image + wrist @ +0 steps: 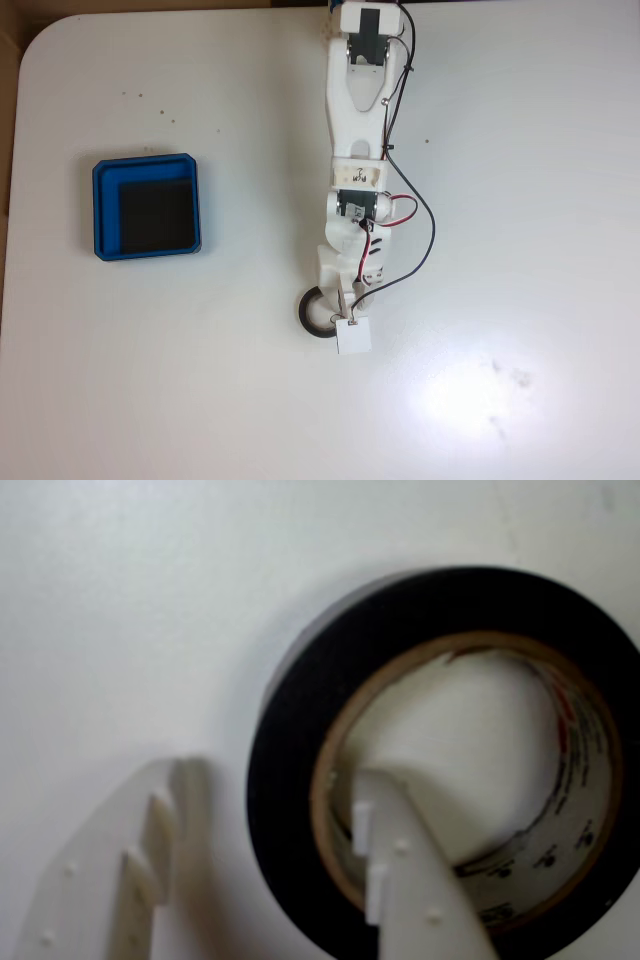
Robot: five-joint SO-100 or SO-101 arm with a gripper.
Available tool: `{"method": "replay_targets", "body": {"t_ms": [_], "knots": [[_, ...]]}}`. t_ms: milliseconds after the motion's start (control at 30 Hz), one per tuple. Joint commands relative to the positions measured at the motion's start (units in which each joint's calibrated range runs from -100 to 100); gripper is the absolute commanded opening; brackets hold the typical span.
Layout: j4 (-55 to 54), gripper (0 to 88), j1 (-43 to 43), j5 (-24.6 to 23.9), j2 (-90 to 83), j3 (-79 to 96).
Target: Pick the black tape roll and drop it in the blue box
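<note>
Black tape roll (290,780): flat on white bench (200,400), well apart from blue box (146,165). Gripper (275,825): fingers (415,880) spread, one inside the roll's hole, other outside its rim, straddling the wall, not clenched.

the fixed view looks straight down from high above; the wrist view looks down from close behind the jaws; both share the black tape roll (312,318) (300,780).

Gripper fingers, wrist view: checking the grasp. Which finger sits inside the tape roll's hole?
The right-hand finger reaches into the black tape roll's hole; the left-hand finger stays outside on the table.
</note>
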Motion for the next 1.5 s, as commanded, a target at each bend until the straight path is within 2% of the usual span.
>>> {"method": "replay_targets", "body": {"t_ms": [0, 267, 633, 1100, 1467], "knots": [[-0.4, 15.2, 0.6, 0.3, -1.3, -4.1], [-0.3, 13.7, 0.9, 0.3, -1.3, -4.1], [0.2, 1.0, 0.7, 0.3, -1.4, -4.0], [0.7, 0.7, 1.2, 0.3, -2.3, -3.7], [24.2, 0.7, 1.4, -0.4, -19.9, -4.0]]}}
